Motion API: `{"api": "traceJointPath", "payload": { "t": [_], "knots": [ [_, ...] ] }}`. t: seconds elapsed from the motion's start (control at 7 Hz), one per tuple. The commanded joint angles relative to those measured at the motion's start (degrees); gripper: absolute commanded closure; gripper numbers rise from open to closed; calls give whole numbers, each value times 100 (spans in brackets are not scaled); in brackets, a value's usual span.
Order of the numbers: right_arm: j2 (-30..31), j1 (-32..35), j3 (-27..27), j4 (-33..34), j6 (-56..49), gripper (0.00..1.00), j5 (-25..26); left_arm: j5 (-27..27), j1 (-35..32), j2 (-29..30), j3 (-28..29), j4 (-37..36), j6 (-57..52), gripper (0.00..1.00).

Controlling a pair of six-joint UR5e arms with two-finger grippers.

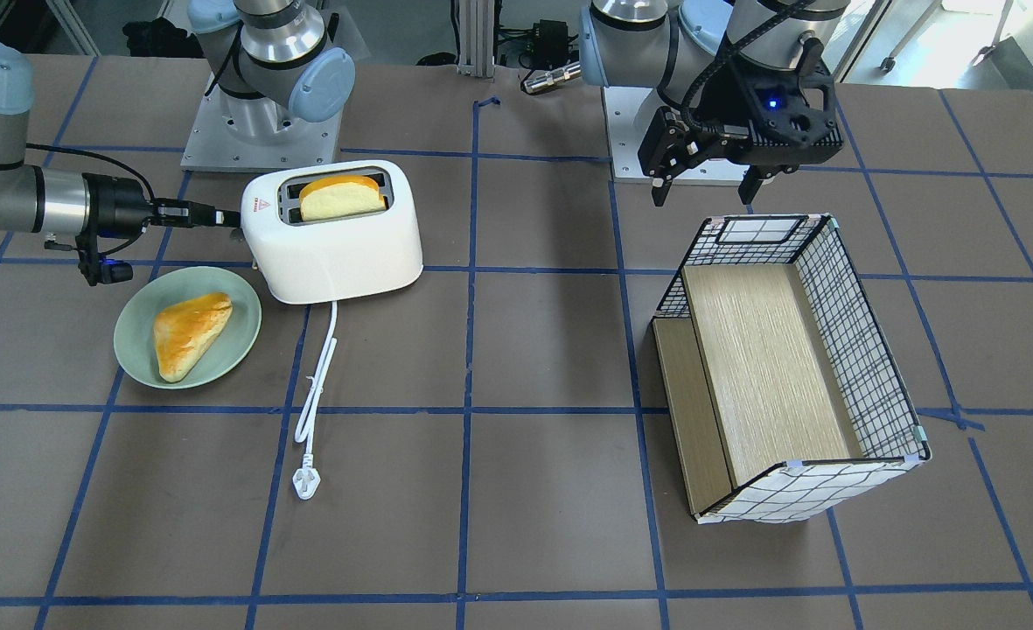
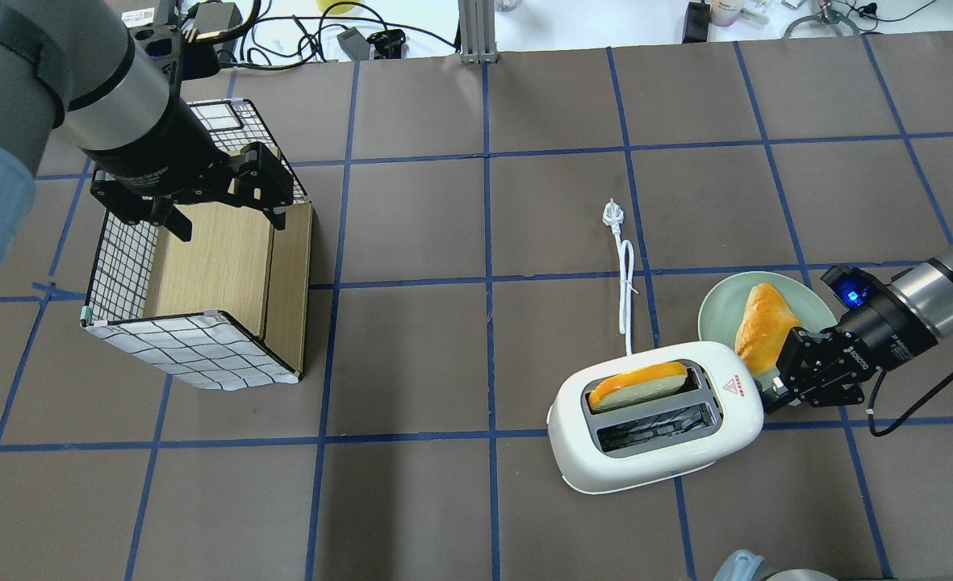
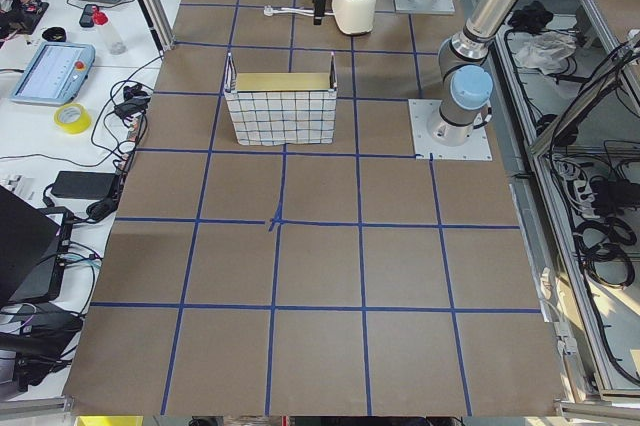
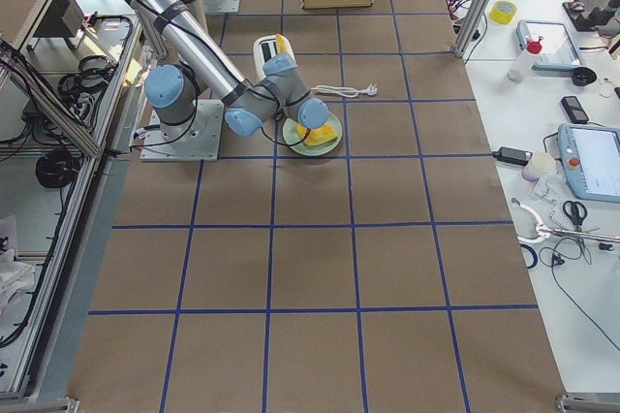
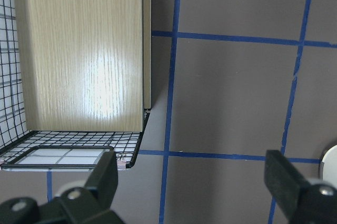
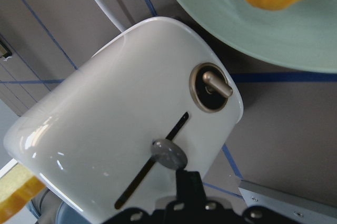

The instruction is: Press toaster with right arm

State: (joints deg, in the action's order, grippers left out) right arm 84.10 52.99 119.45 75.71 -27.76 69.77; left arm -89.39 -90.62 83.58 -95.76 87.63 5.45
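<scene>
Brown matting taped into blue squares covers the table, where the white toaster stands on the robot's right side, just beside a green plate — a slice of bread in one slot. The right gripper, fingers pressed together, meets the lever knob on the toaster's end face. The left gripper hangs spread over one end of a wire basket.

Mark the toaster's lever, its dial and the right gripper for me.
toaster lever [image 6: 168, 154], right wrist view, on its grey round knob.
dial [image 6: 216, 84], right wrist view, on its metal handle.
right gripper [image 1: 223, 215], front-facing view, between its fingertips.
</scene>
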Motion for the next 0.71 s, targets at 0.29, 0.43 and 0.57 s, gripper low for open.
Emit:
{"api": "traceJointPath", "payload": {
  "t": [0.29, 0.43, 0.57],
  "knots": [
    [292, 10, -1472, -671, 576, 0, 736, 0, -9, 0, 5, 0, 0, 0],
    [300, 45, -1816, -663, 892, 0, 940, 0, 0, 0, -4, 0, 0, 0],
    [318, 132, -2098, -584, 1312, 0, 942, 0, 0, 0, 5, 0, 0, 0]
  ]
}}
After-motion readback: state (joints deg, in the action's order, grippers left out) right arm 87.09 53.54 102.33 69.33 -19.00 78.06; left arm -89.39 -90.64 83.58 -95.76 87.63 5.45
